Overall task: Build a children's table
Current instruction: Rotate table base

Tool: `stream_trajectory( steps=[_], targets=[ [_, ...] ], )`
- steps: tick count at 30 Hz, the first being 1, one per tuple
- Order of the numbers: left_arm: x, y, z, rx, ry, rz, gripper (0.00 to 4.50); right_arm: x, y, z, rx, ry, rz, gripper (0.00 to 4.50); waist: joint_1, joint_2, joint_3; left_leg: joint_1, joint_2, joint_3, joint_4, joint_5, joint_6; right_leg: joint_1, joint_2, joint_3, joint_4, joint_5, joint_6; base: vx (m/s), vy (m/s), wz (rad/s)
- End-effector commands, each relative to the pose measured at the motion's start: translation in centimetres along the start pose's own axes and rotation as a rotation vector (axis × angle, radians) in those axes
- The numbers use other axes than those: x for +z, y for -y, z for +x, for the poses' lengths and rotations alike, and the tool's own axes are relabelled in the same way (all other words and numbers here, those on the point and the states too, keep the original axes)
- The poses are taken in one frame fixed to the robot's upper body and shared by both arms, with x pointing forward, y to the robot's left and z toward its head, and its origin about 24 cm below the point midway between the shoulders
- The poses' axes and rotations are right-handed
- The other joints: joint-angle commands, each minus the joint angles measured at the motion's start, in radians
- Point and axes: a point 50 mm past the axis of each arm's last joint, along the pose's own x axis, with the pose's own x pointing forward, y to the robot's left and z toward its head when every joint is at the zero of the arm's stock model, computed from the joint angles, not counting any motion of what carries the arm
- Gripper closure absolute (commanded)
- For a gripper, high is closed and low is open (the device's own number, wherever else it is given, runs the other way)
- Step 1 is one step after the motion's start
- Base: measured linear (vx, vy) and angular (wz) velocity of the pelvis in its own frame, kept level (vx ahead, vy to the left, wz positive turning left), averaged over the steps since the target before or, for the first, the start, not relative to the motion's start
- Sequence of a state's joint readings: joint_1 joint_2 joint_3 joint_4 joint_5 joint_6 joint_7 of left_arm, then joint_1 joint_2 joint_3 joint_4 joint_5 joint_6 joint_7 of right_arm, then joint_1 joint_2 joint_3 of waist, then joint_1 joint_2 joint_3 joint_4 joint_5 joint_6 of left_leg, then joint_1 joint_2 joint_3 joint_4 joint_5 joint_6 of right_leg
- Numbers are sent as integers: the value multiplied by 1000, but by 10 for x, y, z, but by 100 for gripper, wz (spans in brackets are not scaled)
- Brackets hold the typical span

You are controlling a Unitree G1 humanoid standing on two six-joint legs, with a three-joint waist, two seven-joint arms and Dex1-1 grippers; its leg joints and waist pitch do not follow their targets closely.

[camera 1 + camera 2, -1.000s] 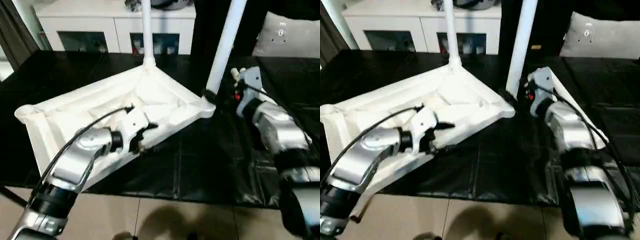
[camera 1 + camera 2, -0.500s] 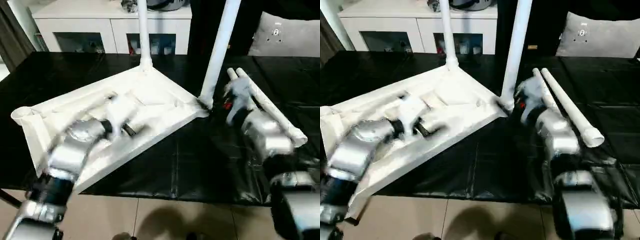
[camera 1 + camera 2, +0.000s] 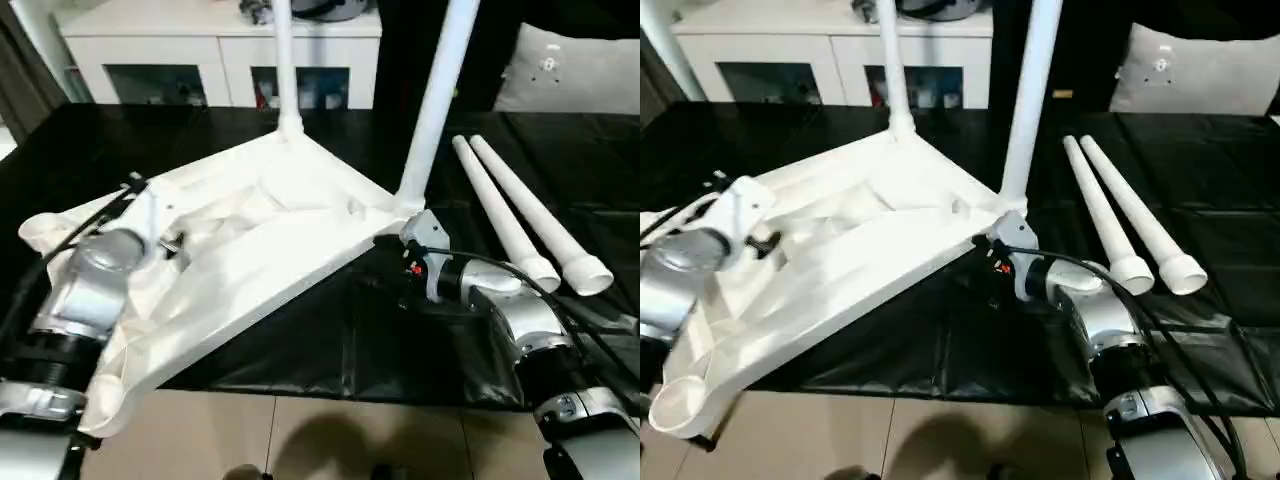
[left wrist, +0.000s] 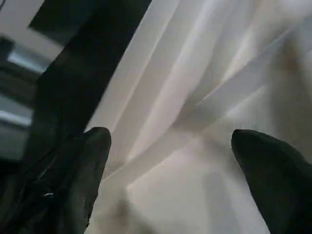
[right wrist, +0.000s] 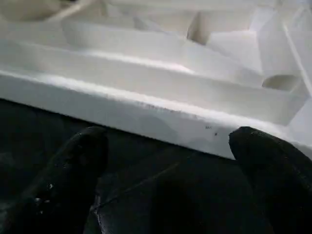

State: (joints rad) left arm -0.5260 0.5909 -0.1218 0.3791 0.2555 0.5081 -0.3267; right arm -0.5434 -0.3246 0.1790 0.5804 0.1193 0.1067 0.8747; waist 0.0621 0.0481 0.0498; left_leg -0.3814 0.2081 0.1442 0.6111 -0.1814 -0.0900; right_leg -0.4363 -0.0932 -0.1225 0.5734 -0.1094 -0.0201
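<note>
Here we see the children's table [image 3: 270,235] lying upside down on a black sheet [image 3: 330,340], its ribbed underside facing up; it occupies the centre and left of the head views, with one corner hanging past the sheet's near edge at lower left. Two white legs stand seated in its far corner sockets: one [image 3: 284,60] at upper centre, the other [image 3: 437,100] just right of it, leaning slightly to the right; two loose legs [image 3: 520,215] lie side by side on the sheet at centre right, apart from the tabletop. The left gripper [image 4: 170,161] hangs over the ribbed underside at the left of the frame; in its wrist view we see both black fingers [image 4: 83,165] spread wide with only white ribs between them, gripping nothing. The right gripper [image 5: 165,161] sits low over the sheet just beside the tabletop's near right edge, below the leaning leg; its fingers [image 5: 73,170] also stand wide apart, facing the white rim, and hold nothing. A white cabinet [image 3: 220,50] with dark glass compartments stands along the top of the frame; a grey cushion [image 3: 575,70] shows at upper right.
</note>
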Motion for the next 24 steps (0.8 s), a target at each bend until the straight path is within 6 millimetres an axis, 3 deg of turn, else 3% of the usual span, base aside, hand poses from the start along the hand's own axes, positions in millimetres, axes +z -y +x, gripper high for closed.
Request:
stream_trajectory(
  steps=[1, 7, 11, 13, 14, 15, 16, 17, 19, 20, 24],
  targets=[
    [-6, -5, -1, 27, -39, 62, 10, 3, -4, 5, 3, -21, -18, 0, 0, 2, -63, 9, 2, 3, -78, -332, 55, 62, -37, 27, -78, -491, -100, 0, 0, 0],
    [-8, -6, -1, 35, -53, 89, 10, 2, -5, 7, 0, -25, -13, 0, 1, 5, -63, 8, 5, 3, -80, -335, 51, 64, -40, 32, -72, -443, -127, 0, 0, 0],
    [-9, -7, -1, 40, -61, 104, 10, 2, -6, 8, -3, -28, -9, 0, -1, 3, -61, 8, 3, 3, -81, -345, 49, 64, -40, 31, -76, -466, -119, 0, 0, 0],
    [-10, 10, -2, -93, -65, 90, 10, 5, -3, 17, -72, -26, 16, 0, -1, 2, -61, 9, 3, 3, -81, -345, 47, 64, -43, 32, -77, -481, -115, 0, 0, 0],
    [-3, 45, -8, -383, -22, 56, 10, 6, 0, 31, -161, -50, 51, 0, -3, 5, -61, 10, 7, -2, -84, -354, 31, 62, -55, 35, -76, -506, -129, 0, 0, 0],
    [-3, 45, -8, -383, -22, 56, 10, 6, 0, 31, -161, -50, 51, 0, -7, 5, -59, 6, 8, -4, -86, -362, 24, 65, -55, 34, -75, -518, -135, 0, 0, 0],
    [4, 62, -15, -539, 27, 59, 10, 3, 0, 35, -179, -83, 69, 0, -7, 5, -58, 18, 6, 1, -81, -387, 21, 55, -48, 34, -83, -520, -130, 0, 0, 0],
    [6, 64, -17, -567, 39, 65, 10, 3, 0, 36, -180, -90, 72, 0, -7, 6, -56, 15, 6, -1, -86, -395, 18, 61, -52, 36, -77, -526, -138, 0, 0, 0],
    [8, 71, -21, -635, 50, 79, 10, 0, -1, 36, -180, -111, 69, 0, -6, 5, -53, 23, 7, 2, -87, -422, 15, 54, -46, 37, -81, -527, -129, 0, 0, 0],
    [9, 74, -24, -674, 63, 103, 10, -2, -1, 36, -183, -121, 65, 0, -6, 5, -55, 16, 6, 0, -89, -411, 14, 63, -48, 37, -76, -518, -125, 0, 0, 0],
    [11, 82, -28, -747, 82, 114, 10, -1, -1, 35, -189, -104, 62, 0, -8, 4, -55, 19, 2, 4, -87, -406, 18, 62, -46, 37, -79, -531, -115, 0, 0, 0]
  ],
)
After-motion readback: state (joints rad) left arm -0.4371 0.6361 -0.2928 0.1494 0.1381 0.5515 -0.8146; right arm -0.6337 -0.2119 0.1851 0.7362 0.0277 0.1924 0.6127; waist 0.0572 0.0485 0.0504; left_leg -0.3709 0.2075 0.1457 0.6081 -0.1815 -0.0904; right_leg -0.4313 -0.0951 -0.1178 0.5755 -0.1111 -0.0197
